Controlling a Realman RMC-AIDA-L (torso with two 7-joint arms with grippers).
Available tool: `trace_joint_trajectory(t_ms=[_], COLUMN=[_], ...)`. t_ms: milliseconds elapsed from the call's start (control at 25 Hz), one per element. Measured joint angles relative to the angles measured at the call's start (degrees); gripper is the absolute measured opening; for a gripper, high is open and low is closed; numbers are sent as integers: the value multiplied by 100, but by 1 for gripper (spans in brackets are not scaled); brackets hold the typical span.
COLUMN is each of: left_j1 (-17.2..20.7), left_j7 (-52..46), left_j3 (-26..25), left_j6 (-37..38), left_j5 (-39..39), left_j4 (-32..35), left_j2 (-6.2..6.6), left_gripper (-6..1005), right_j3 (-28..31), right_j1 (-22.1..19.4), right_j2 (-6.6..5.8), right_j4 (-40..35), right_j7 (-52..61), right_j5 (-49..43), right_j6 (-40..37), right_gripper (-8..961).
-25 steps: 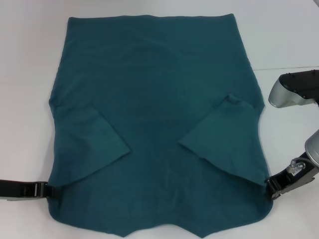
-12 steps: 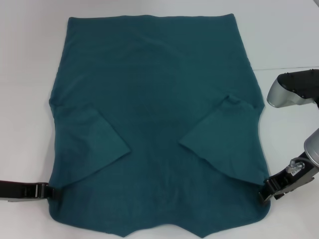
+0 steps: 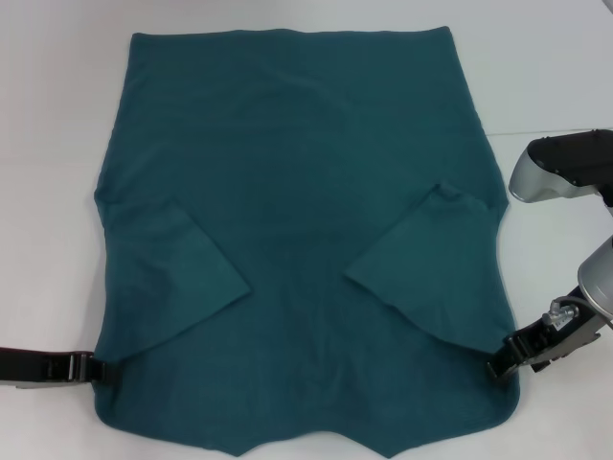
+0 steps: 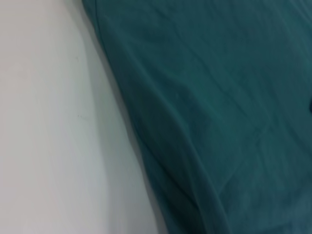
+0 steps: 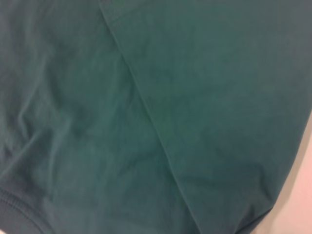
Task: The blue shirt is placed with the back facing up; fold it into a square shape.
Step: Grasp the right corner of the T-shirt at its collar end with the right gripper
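The blue shirt [image 3: 297, 240] lies flat, back up, on the white table [image 3: 48, 115], both sleeves already folded inward to square its outline; the left gripper [image 3: 88, 368] and right gripper [image 3: 500, 368] flank its near corners, probably for the next fold; their jaw state I cannot tell.

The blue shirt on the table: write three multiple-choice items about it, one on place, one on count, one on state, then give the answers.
1. Where is the right gripper?
A. at the blue shirt's near right edge
B. over the shirt's middle
C. at the far hem

2. How many sleeves lie folded inward over the shirt's body?
A. none
B. one
C. two

3. How does the shirt lie on the white table?
A. bunched in a heap
B. spread flat
C. folded into a square

Answers: 1 A, the head view shows it at that edge, opposite the left gripper; 2 C, both sleeve flaps angle toward the middle; 3 B, it lies spread out full length.
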Motion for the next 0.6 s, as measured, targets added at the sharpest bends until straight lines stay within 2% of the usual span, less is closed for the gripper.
trace_joint_trajectory(t_ms=[120,560,600], left_j1=[0,4,5], left_j7=[1,2,1], left_j3=[0,0,0], left_j6=[0,15,18], left_j5=[0,0,0], left_j4=[0,2,2], left_j2=[0,0,0], left_gripper=[69,73,74], right_j3=[4,1,6], right_j1=[25,-9,-16], right_j2=[-4,-10,-11], right_j4=[94,112,109], right_j7=[-4,-84,-85], right_j5=[19,55,55], right_j6=[73,56,50], right_gripper=[665,569,443])
